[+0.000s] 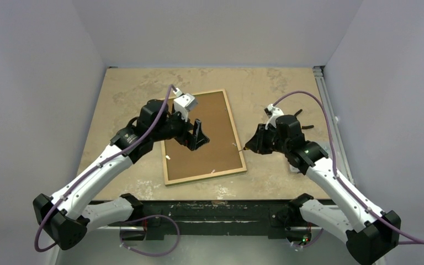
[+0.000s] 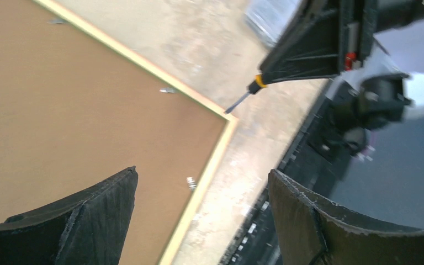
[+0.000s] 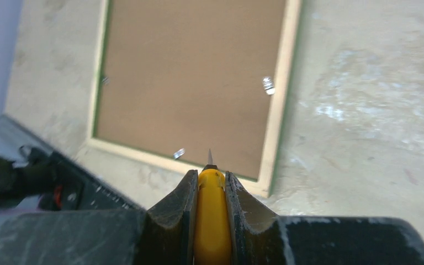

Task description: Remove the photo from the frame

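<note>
The frame (image 1: pixel 236 130) lies face down in the middle of the table, its light wood back edge up. The photo (image 1: pixel 216 157) shows only its brown fibreboard back, held by small metal tabs (image 3: pixel 268 84). My left gripper (image 1: pixel 200 143) hovers over the backboard (image 2: pixel 61 121) near the frame's edge (image 2: pixel 210 165), open and with nothing in it. My right gripper (image 1: pixel 252 144) is shut on a yellow-handled screwdriver (image 3: pixel 211 215). The screwdriver's thin tip (image 2: pixel 236 105) points at the frame's near right corner. The photo's printed face is hidden.
A clear plastic box (image 2: pixel 265 16) lies on the table behind the right gripper. A metal rail (image 1: pixel 331 127) runs along the table's right edge. The black mounting bar (image 1: pixel 221 212) spans the near edge. Grey walls close in three sides.
</note>
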{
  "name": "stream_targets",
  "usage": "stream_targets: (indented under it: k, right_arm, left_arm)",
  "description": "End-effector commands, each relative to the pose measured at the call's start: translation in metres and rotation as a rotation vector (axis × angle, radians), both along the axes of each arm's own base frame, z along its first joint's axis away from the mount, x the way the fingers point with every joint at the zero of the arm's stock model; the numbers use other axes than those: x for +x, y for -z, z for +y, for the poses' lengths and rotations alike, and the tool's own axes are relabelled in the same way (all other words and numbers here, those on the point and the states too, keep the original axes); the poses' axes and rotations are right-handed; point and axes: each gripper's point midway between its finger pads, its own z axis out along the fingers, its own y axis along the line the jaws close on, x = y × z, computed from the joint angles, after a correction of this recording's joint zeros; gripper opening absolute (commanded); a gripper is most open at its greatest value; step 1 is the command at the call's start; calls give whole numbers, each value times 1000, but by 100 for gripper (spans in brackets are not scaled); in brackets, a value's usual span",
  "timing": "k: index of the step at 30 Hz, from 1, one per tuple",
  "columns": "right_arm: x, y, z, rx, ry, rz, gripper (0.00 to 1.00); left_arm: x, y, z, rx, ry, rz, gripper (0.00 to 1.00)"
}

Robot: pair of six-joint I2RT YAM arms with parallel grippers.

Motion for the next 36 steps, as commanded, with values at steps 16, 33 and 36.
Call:
stream_targets:
  k: [16, 33, 36]
  right_arm:
    - [77, -3, 18, -282, 175, -79, 0]
    - [99, 23, 26, -444, 168, -33, 0]
    - [101, 23, 22, -472, 182, -38, 0]
  left_arm:
    - [43, -78, 34, 44, -279, -161, 85]
    - [51, -53, 57, 102, -355, -233, 87]
    - [51, -50, 52, 96, -341, -215, 87]
